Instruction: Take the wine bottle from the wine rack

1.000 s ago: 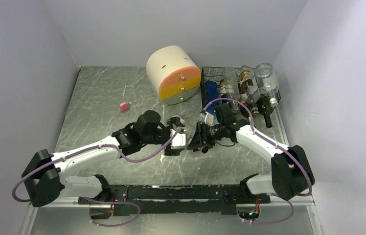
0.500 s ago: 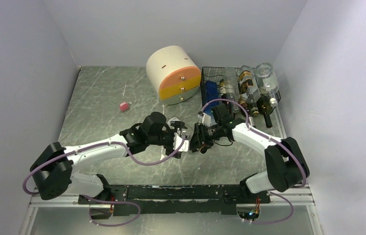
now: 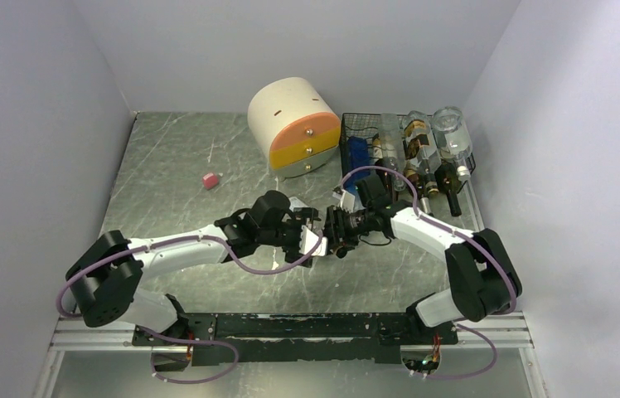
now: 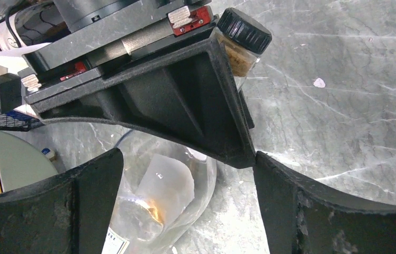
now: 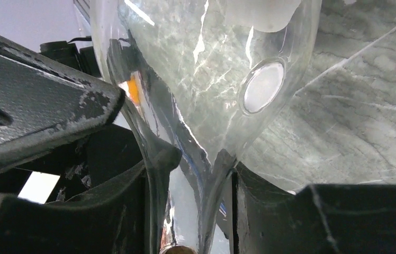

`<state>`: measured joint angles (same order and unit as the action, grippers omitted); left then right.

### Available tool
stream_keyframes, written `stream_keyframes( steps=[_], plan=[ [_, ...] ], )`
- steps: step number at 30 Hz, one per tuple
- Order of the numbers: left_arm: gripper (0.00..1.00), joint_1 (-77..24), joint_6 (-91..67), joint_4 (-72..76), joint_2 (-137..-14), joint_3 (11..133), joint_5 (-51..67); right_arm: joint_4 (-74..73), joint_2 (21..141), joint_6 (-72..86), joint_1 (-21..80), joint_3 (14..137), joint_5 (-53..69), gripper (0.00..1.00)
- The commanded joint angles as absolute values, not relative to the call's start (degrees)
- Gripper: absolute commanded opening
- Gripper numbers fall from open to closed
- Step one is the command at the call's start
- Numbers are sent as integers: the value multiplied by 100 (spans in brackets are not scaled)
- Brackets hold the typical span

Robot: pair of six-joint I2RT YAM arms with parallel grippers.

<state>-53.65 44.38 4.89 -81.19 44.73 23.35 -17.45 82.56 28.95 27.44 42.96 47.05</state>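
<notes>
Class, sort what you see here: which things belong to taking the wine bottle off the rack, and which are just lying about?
Job in hand: wine bottle, held at its neck by the right gripper; open left gripper; wine rack.
Lying about: round drawer unit; pink block; other bottles on the rack.

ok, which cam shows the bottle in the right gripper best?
Left wrist: the bottle, held by the right gripper, shows from black cap to clear glass body; only the neck sits behind the fingers. Right wrist gives just a close-up of glass shoulder between its fingers. Top external: nearly all hidden at the gripper.
</notes>
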Motion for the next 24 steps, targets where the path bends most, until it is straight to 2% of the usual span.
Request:
stream_keyframes(
  steps=[1, 7, 11, 14, 17, 24],
  plan=[
    [88, -5397, 4219, 497, -8375, 4786, 2263, -741, 7983, 2728, 2794, 4572, 5555, 49],
    [86, -5390, 4180, 604, -8413, 4741, 2260, -846, 7705, 2844, 2795, 4732, 5412, 61],
    [81, -5398, 4164, 656, -8370, 4708, 2248, -868, 7696, 2899, 2795, 4791, 5425, 62],
    [77, -5396, 4133, 761, -8297, 4660, 2178, -798, 7689, 2968, 2795, 4807, 5471, 61],
    [70, -5397, 4091, 902, -8177, 4567, 2120, -710, 7603, 3112, 2795, 4825, 5439, 49],
    [56, -5396, 4067, 1009, -7952, 4447, 1968, -614, 7489, 3194, 2795, 4936, 5483, 51]
  ],
)
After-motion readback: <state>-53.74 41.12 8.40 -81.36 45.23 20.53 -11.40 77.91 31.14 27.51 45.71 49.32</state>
